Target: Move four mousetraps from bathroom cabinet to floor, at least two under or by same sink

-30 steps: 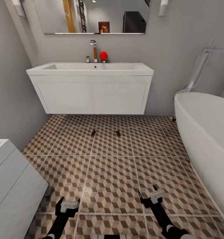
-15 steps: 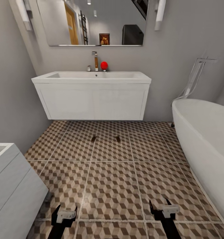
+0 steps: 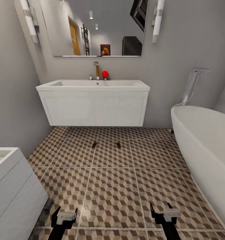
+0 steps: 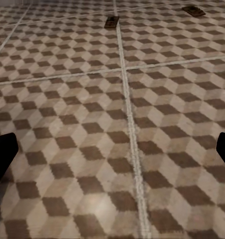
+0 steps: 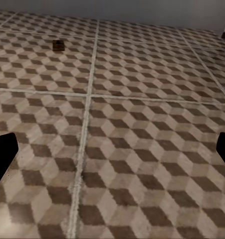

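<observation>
Two mousetraps (image 3: 94,144) (image 3: 118,145) lie on the bathroom floor (image 3: 112,186).

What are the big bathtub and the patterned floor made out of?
The bathtub looks like smooth white ceramic or acrylic: plain, rounded, with a soft sheen; which one, I can't tell. The bathroom floor looks like hard matte tile: big squares with pale grout lines and a printed brown, beige and white cube pattern.

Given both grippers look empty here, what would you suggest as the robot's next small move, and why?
Probably turn away toward the cabinet: two small brown wooden mousetraps lie on the cube-patterned tiled floor before the white wall-hung sink, and the left gripper and right gripper are open, empty.
</observation>
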